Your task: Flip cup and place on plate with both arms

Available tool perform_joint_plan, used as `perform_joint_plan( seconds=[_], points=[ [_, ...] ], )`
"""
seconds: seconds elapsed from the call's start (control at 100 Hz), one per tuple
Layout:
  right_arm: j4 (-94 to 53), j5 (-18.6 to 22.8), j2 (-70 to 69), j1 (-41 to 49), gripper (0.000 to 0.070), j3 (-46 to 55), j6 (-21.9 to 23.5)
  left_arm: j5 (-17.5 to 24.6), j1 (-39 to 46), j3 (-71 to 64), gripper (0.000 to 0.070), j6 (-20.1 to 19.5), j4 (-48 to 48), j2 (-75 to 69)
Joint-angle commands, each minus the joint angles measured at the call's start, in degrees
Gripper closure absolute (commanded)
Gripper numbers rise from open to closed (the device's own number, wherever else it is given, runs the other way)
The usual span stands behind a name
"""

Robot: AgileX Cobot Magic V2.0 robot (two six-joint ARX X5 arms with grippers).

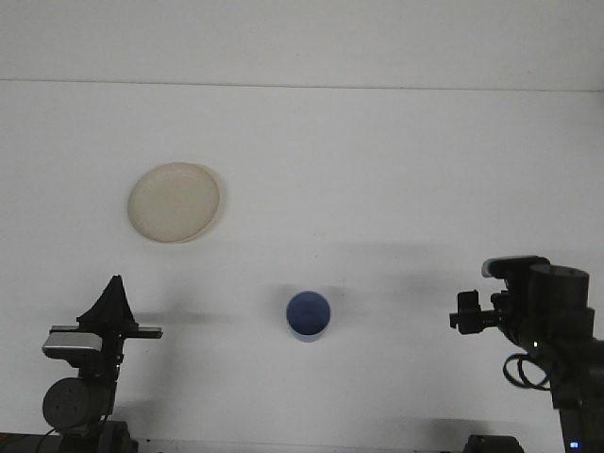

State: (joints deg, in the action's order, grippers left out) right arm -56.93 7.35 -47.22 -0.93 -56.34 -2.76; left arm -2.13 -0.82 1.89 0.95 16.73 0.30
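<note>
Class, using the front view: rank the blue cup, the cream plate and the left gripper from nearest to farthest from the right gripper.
1. Blue cup, at centre, to the left of the right gripper.
2. Left gripper, at the near left edge.
3. Cream plate, far left, farther back on the table.

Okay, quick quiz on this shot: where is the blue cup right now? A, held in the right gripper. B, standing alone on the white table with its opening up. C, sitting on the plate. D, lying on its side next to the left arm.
B: the blue cup stands mouth-up on the white table, apart from the cream plate, the right gripper and the left gripper.
</note>
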Motion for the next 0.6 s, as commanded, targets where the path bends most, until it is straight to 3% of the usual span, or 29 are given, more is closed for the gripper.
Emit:
perform_joint_plan(
  seconds=[0.0, 0.29, 0.59],
  points=[
    [3.6, 0.1, 4.3, 0.0, 0.0220, 2.9, 1.6, 0.0, 0.1, -1.1, 0.0688, 0.1, 0.9, -0.1],
    [23.6, -0.9, 19.9, 0.0, 0.0220, 16.7, 3.2, 0.0, 0.1, -1.1, 0.0688, 0.1, 0.9, -0.1],
    [35.1, -1.6, 20.0, 0.0, 0.0220, 19.7, 1.6, 0.0, 0.1, -1.1, 0.0688, 0.1, 0.9, -0.1]
  ],
)
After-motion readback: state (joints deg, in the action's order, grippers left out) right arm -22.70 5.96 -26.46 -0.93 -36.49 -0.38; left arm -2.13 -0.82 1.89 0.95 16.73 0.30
